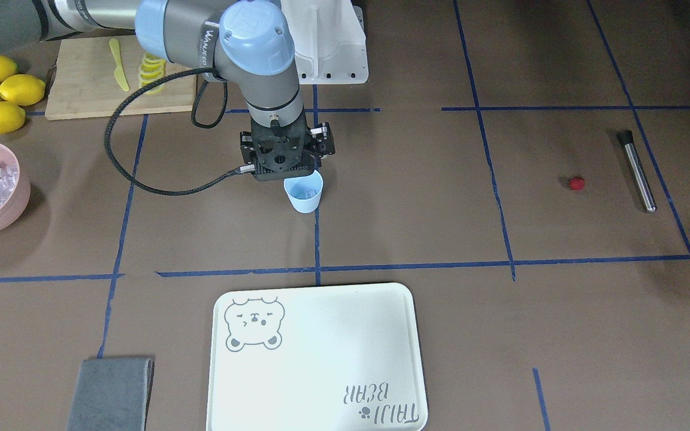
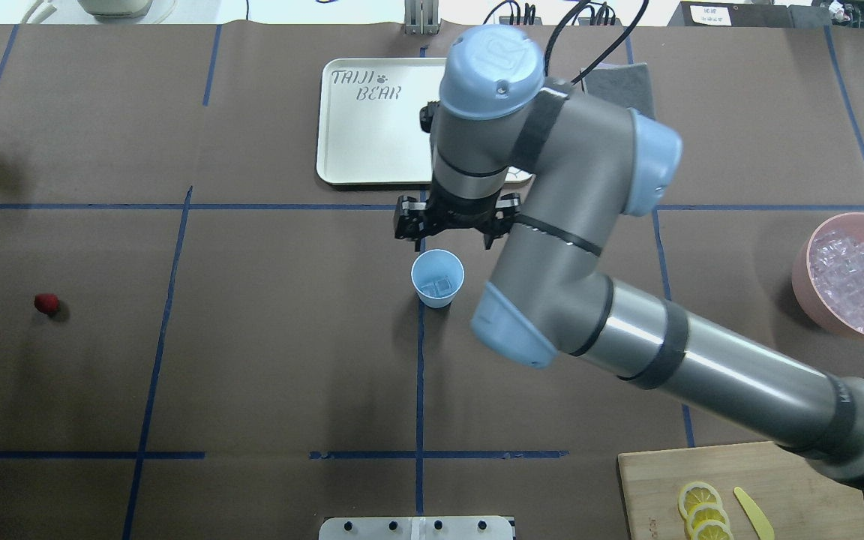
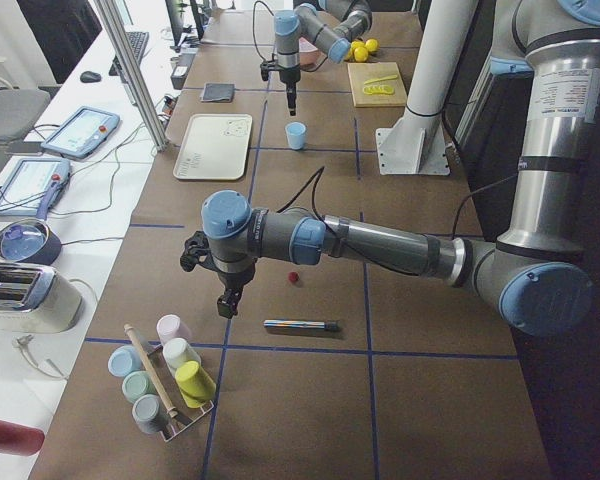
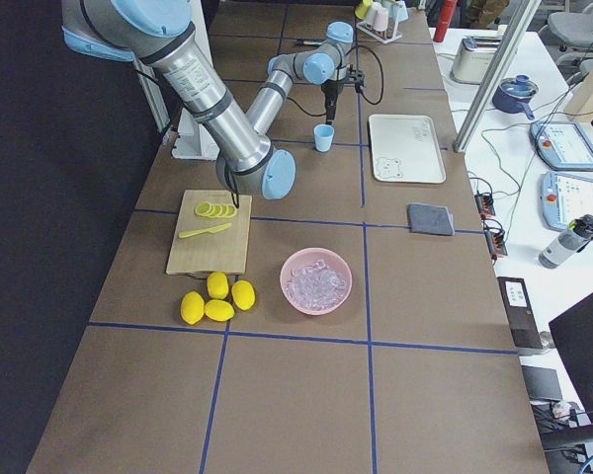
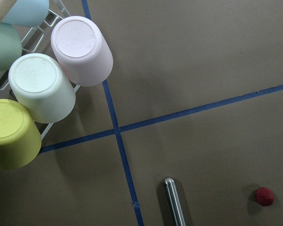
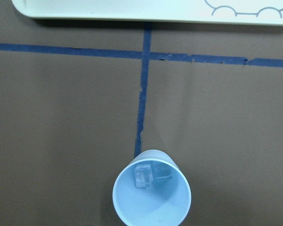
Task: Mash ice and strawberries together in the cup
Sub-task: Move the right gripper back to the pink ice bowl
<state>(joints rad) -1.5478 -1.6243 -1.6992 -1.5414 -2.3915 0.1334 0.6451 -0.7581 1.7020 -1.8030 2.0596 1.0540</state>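
We count one cup [image 2: 438, 277] mid-table [image 2: 289, 360] with two ice cubes [image 6: 151, 175] inside, and one strawberry [image 2: 46, 303] well apart. Right gripper [image 1: 285, 170] hangs by the cup, left gripper [image 3: 230, 298] near the strawberry; the right one's jaws stand wide open, but we cannot tell how the left one's stand.

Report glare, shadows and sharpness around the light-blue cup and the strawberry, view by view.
Right wrist view: small light-blue tapered cup sharp, clear ice cubes inside distinct, shadow faint. Overhead view: bright glare streak on the right arm's silver tube. Left wrist view: small red strawberry in focus, soft shadow to its left.
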